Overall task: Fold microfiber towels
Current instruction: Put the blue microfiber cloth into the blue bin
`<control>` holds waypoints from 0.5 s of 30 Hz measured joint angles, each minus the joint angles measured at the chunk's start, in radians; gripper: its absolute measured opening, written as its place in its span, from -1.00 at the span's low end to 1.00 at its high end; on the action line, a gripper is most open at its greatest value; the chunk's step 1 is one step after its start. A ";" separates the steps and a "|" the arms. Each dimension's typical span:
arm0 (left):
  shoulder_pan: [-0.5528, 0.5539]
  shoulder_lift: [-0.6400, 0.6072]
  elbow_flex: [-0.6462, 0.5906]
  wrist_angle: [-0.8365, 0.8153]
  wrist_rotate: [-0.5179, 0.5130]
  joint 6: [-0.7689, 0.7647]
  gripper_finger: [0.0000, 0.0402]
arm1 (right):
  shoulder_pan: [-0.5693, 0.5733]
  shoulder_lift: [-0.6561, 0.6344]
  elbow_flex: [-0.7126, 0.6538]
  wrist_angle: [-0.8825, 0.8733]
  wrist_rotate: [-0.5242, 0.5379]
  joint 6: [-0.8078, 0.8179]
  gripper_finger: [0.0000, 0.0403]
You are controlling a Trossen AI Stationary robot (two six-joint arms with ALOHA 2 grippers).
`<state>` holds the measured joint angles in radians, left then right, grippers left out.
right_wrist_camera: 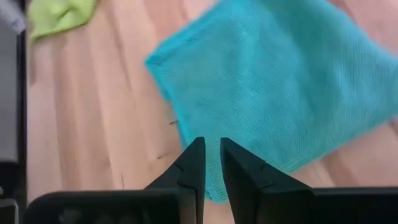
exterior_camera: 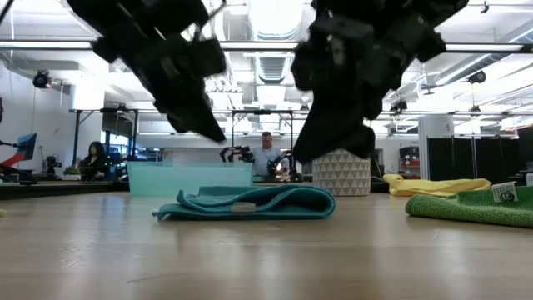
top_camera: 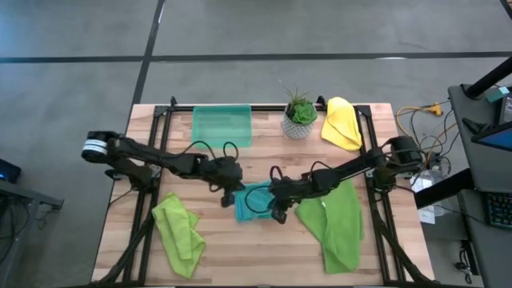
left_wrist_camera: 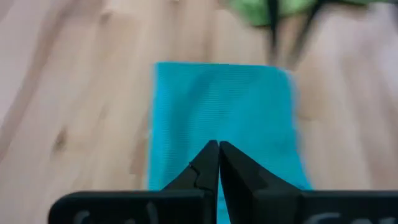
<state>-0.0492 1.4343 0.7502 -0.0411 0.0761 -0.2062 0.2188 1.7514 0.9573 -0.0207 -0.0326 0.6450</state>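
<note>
A teal towel [top_camera: 254, 200] [exterior_camera: 250, 202] lies folded flat on the wooden table, mid-table. My left gripper [top_camera: 230, 194] [left_wrist_camera: 217, 145] hangs shut above the towel's left edge, clear of it. My right gripper [top_camera: 277, 213] [right_wrist_camera: 210, 143] hovers over the towel's near right corner with a narrow gap between its fingers and nothing in it. One lime green towel [top_camera: 180, 236] lies crumpled at the near left. Another lime green towel [top_camera: 336, 224] is spread at the near right. A yellow towel [top_camera: 342, 122] lies bunched at the far right.
A see-through green tray [top_camera: 222, 126] and a small potted plant [top_camera: 300, 116] stand along the far edge. Black frame rails [top_camera: 160, 144] run down both sides of the table. People sit in the room beyond the table [exterior_camera: 266, 154].
</note>
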 joint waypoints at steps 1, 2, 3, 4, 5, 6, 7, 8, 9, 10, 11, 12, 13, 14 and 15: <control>-0.008 -0.017 -0.008 -0.001 0.015 0.025 -1.00 | 0.005 -0.007 0.000 0.003 0.000 -0.044 -0.77; -0.017 -0.027 -0.016 0.000 0.028 0.045 -1.00 | 0.011 -0.014 0.001 0.003 0.000 -0.089 -0.77; -0.026 -0.031 -0.025 0.000 0.042 0.059 -1.00 | 0.016 -0.019 0.002 -0.003 -0.001 -0.132 -0.77; -0.036 -0.032 -0.035 -0.002 0.054 0.063 -1.00 | 0.020 -0.020 0.001 -0.007 -0.001 -0.166 -0.77; -0.047 -0.033 -0.044 -0.006 0.074 0.064 -1.00 | 0.023 -0.021 0.001 -0.010 -0.002 -0.189 -0.77; -0.058 -0.032 -0.049 -0.010 0.099 0.066 -1.00 | 0.024 -0.021 0.001 -0.023 -0.004 -0.200 -0.77; -0.072 -0.022 -0.050 0.000 0.116 0.070 -1.00 | 0.024 -0.021 0.000 -0.035 -0.004 -0.200 -0.77; -0.090 -0.013 -0.049 0.015 0.132 0.081 -1.00 | 0.023 -0.022 0.000 -0.042 -0.004 -0.199 -0.77; -0.111 -0.002 -0.048 0.014 0.136 0.087 -1.00 | 0.023 -0.022 0.000 -0.051 -0.005 -0.196 -0.77; -0.129 0.014 -0.048 0.022 0.139 0.093 -1.00 | 0.022 -0.022 0.000 -0.064 -0.008 -0.196 -0.77; -0.145 0.031 -0.045 0.046 0.143 0.107 -1.00 | 0.022 -0.022 0.000 -0.072 -0.009 -0.197 -0.77; -0.160 0.045 -0.043 0.069 0.143 0.115 -1.00 | 0.023 -0.022 0.000 -0.080 -0.015 -0.198 -0.77; -0.171 0.058 -0.041 0.092 0.143 0.122 -1.00 | 0.023 -0.022 0.000 -0.091 -0.020 -0.199 -0.77; -0.178 0.069 -0.033 0.116 0.143 0.132 -0.99 | 0.023 -0.023 0.000 -0.102 -0.022 -0.199 -0.77; -0.182 0.079 -0.023 0.138 0.143 0.135 -0.97 | 0.023 -0.023 0.000 -0.116 -0.024 -0.201 -0.77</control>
<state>-0.2312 1.5130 0.7271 0.0971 0.2192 -0.0710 0.2420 1.7287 0.9573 -0.1364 -0.0566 0.4442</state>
